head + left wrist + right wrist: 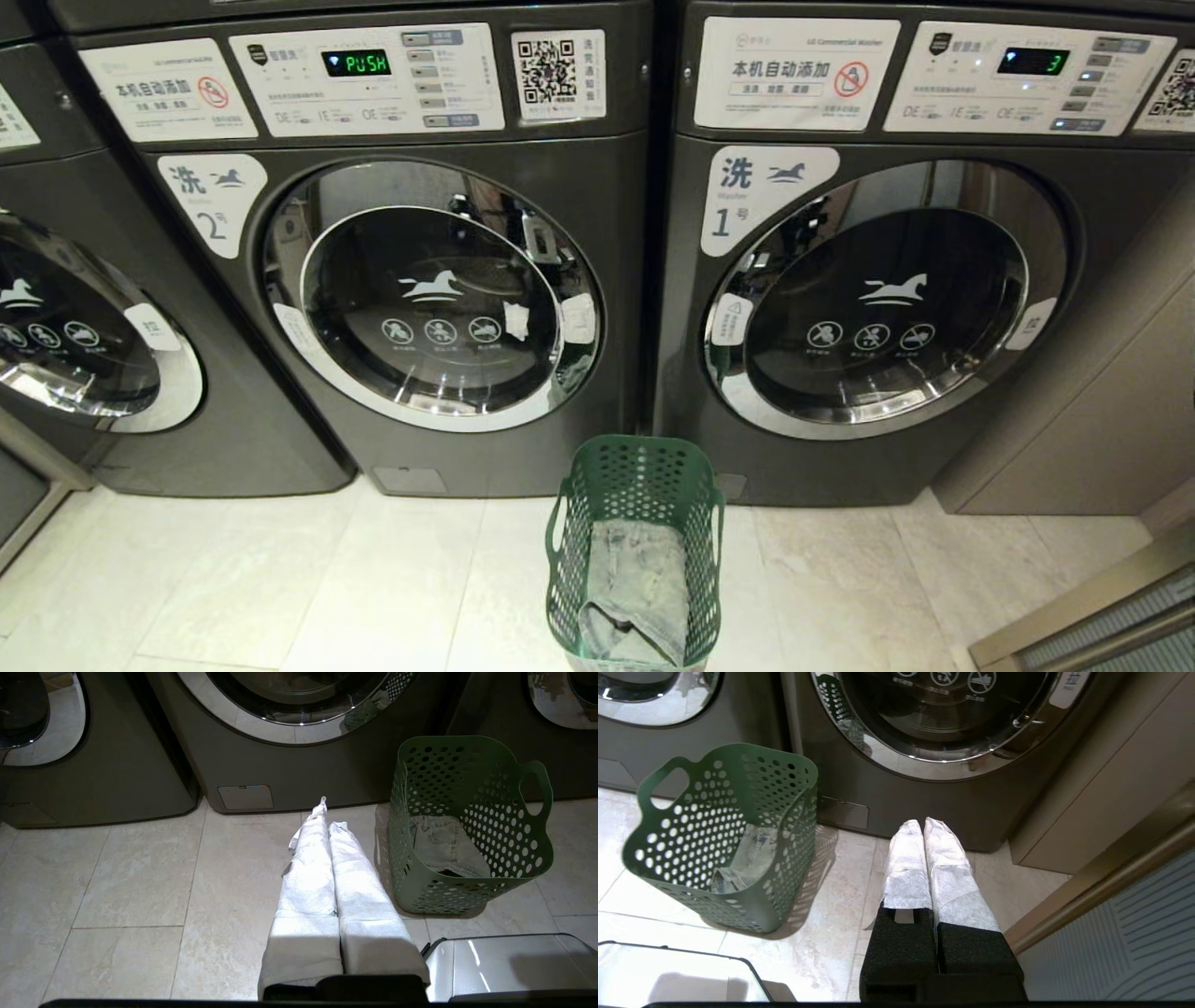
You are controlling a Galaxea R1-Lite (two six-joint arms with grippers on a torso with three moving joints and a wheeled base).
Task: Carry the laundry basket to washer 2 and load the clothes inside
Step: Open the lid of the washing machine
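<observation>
Looking down from the head camera, we find the laundry basket (636,551) standing on the tiled floor (280,579) just in front of the seam between washer 2 (411,280) on the left and the washer labelled 1 (896,280) on the right, with the clothes (635,588), a folded pale denim piece, lying in its bottom. Both round doors look shut, and washer 2's display reads PUSH. Our left gripper (327,812) hangs low over the floor just beside the basket, its wrapped jaws pressed together and holding nothing; our right gripper (923,823) hangs on the basket's other side, jaws likewise closed and empty. We judge the chief risk to be the wrong machine: the basket sits nearly as close to washer 1 as to washer 2, so a careless approach could load the wrong drum. The basket is light and tall, so catching a handle with one closed jaw could tip it or push it into the washer's front. Reaching for the denim before washer 2's door is open would leave us holding cloth with nowhere to put it. The denim lies deep, so jaws that do not reach far enough down could close on the perforated wall instead.
</observation>
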